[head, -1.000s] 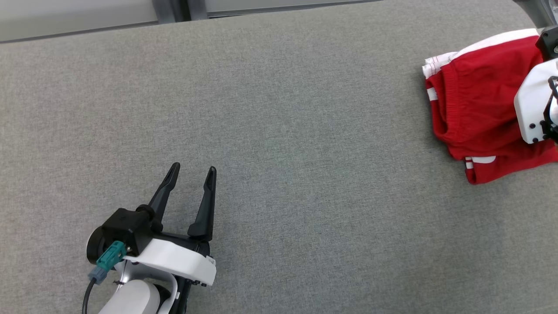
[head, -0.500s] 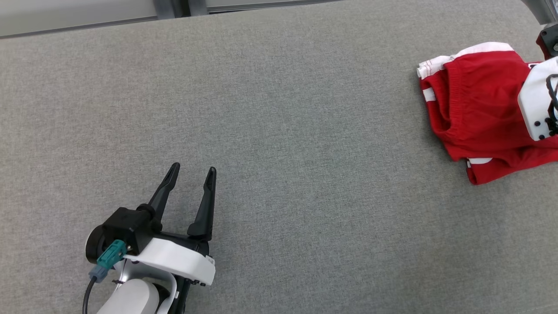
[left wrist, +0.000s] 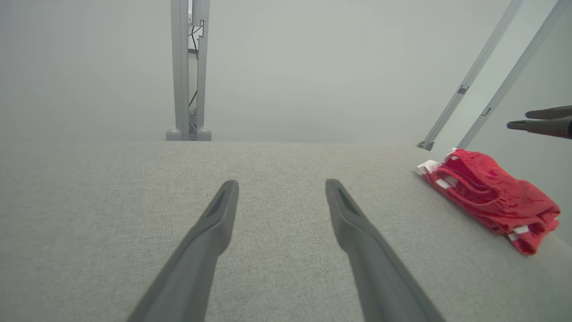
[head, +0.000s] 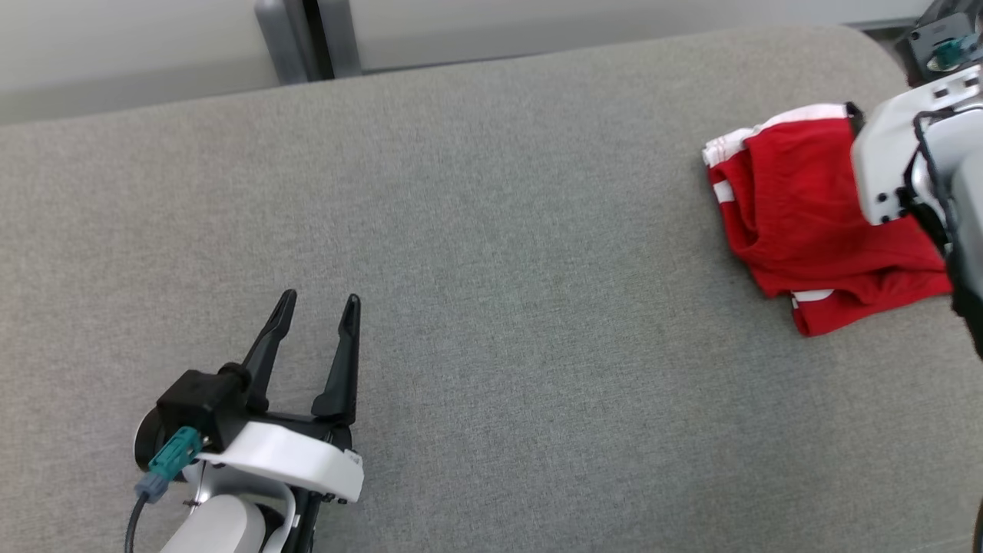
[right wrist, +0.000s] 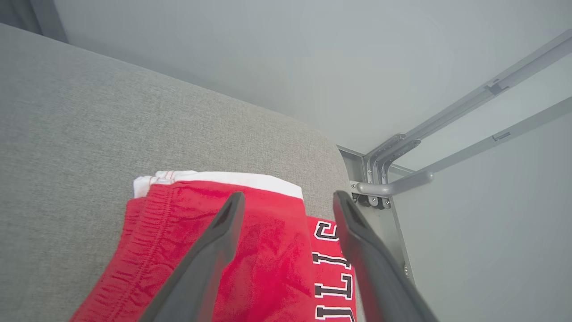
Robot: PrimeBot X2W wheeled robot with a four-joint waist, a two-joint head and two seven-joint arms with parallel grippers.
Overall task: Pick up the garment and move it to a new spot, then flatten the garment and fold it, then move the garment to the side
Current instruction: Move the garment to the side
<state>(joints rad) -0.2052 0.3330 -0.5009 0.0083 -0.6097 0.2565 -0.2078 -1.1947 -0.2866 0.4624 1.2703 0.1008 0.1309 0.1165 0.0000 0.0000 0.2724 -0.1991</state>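
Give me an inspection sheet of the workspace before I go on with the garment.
Surface: grey fabric top, flat.
Job's things: red garment with white trim, folded, near the top's far right corner.
Clutter: nothing seen.
Grippers: left gripper open, over bare fabric; right gripper open, above the garment, not touching it.
Cables: black cable with teal plug at the left wrist.
Surroundings: grey post beyond the far edge; slanted grey struts by the right corner.
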